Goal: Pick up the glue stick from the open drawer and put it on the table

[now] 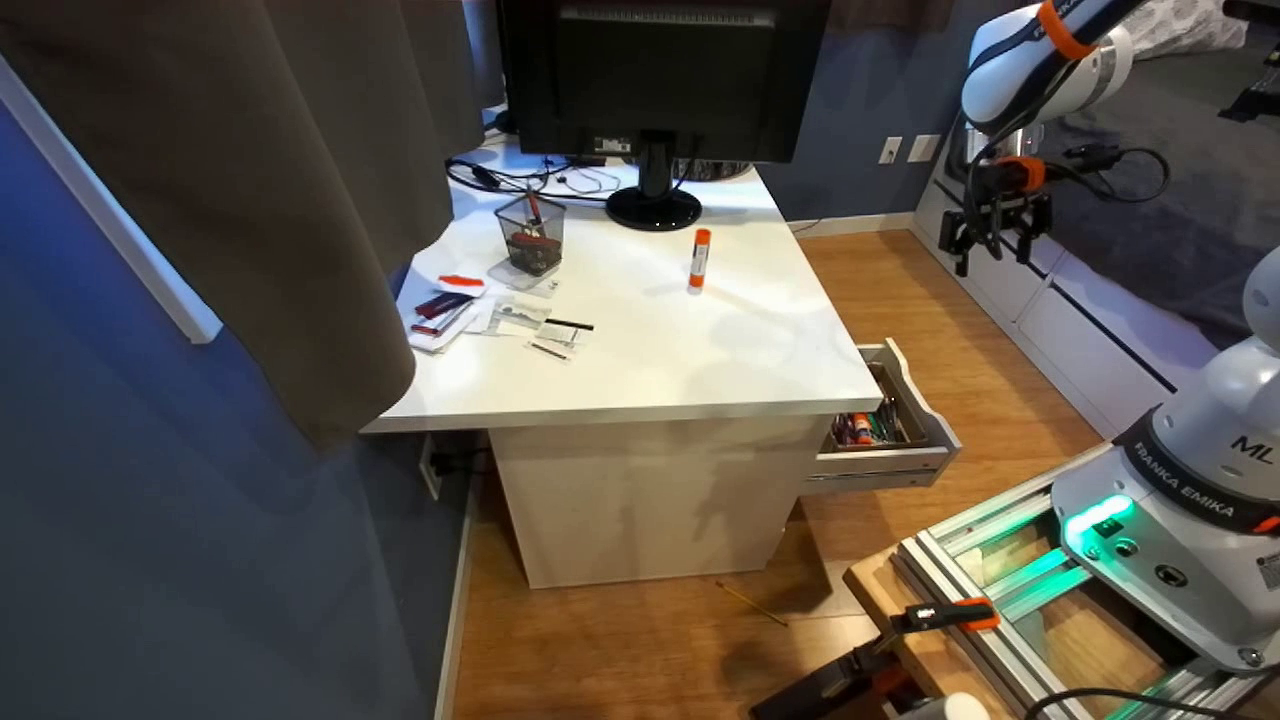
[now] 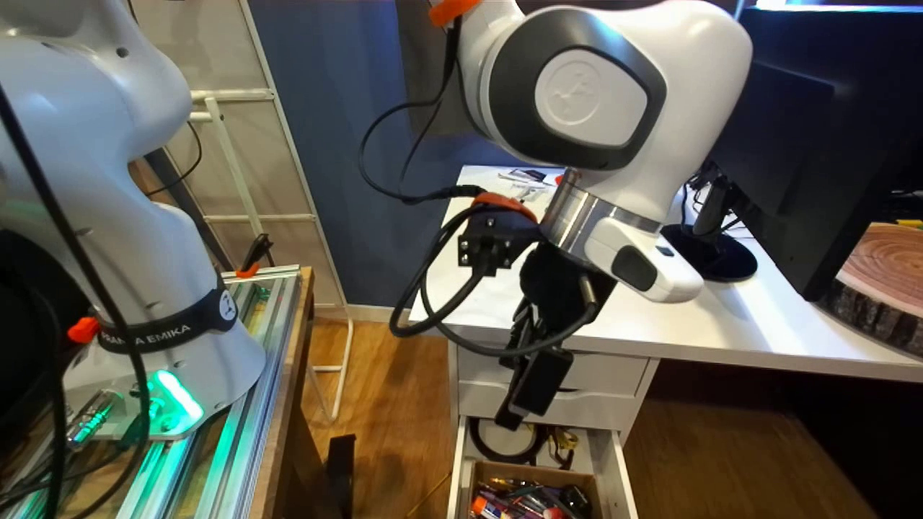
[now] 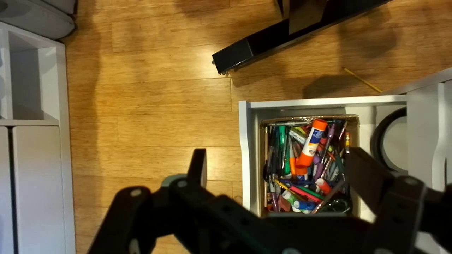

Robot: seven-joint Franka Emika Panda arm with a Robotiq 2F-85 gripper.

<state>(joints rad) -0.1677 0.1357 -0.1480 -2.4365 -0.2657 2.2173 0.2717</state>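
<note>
A white glue stick with orange ends point(image 3: 311, 143) lies on top of pens and markers in a cardboard box in the open drawer point(image 3: 317, 103). Its orange shows in an exterior view point(image 1: 862, 428). A similar orange-and-white glue stick point(image 1: 699, 260) stands upright on the white table point(image 1: 640, 370). Another orange-and-blue stick point(image 3: 302, 173) is partly buried in the box. My gripper point(image 3: 279, 155) is open and empty, pointing down above the drawer, with the box between its fingers in the wrist view. In an exterior view the gripper point(image 2: 526, 407) hangs in front of the desk, above drawer height.
A black monitor point(image 1: 660, 80), a mesh pen cup point(image 1: 532, 245) and papers point(image 1: 445, 320) stand on the table. A black ring-shaped object point(image 3: 377, 139) lies in the drawer behind the box point(image 3: 355, 141). A wood slab point(image 2: 890, 267) sits beside the monitor.
</note>
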